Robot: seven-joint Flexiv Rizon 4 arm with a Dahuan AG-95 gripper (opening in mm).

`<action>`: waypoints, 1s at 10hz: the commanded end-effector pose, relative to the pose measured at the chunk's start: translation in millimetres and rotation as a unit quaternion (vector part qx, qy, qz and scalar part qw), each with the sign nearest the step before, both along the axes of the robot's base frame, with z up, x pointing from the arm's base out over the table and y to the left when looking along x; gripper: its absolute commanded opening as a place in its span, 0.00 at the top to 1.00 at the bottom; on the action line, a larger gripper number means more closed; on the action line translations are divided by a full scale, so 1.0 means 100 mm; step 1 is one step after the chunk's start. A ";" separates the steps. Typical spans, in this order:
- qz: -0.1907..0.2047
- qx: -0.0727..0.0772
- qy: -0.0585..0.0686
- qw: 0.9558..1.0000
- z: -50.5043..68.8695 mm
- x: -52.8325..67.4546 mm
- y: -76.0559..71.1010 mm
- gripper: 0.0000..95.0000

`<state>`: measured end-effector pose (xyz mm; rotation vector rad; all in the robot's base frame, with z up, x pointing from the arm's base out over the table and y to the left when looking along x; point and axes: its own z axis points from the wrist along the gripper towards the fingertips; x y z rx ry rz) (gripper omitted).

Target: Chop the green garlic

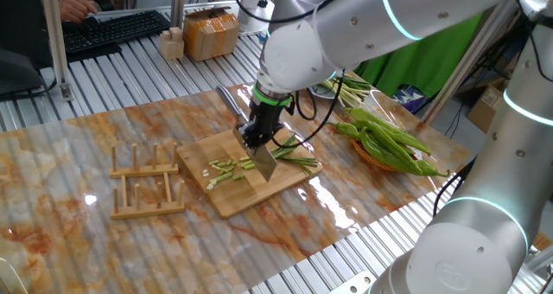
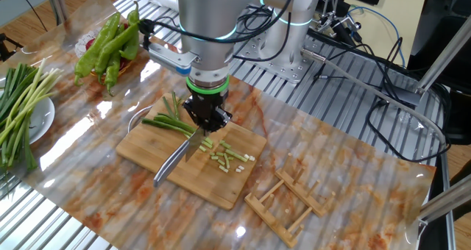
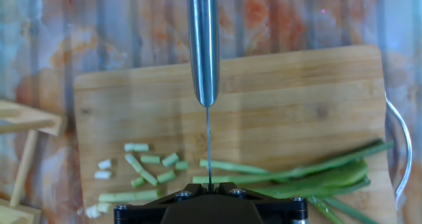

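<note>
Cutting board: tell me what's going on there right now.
The robot's gripper is shut on a knife, blade down across the green garlic on the wooden cutting board. Several short cut bits lie on one side of the blade, and the longer uncut stalks on the other. Green peppers and a wooden rack sit off the board.

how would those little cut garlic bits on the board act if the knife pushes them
The cut bits look small and light, so they would probably scatter. Being short round tubes, some might roll across the flat board. The knife could likely sweep them.
</note>
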<state>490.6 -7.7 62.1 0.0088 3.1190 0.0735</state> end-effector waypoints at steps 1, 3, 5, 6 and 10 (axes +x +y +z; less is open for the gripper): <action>0.000 0.002 0.001 1.000 -0.03 0.00 0.01 1.00; 0.000 0.004 0.001 1.000 -0.06 0.00 0.01 1.00; -0.001 0.003 -0.001 1.000 -0.09 0.00 0.01 1.00; -0.001 0.003 -0.001 1.000 -0.09 0.00 0.01 1.00; -0.001 0.005 -0.012 1.000 -0.31 -0.03 0.01 1.00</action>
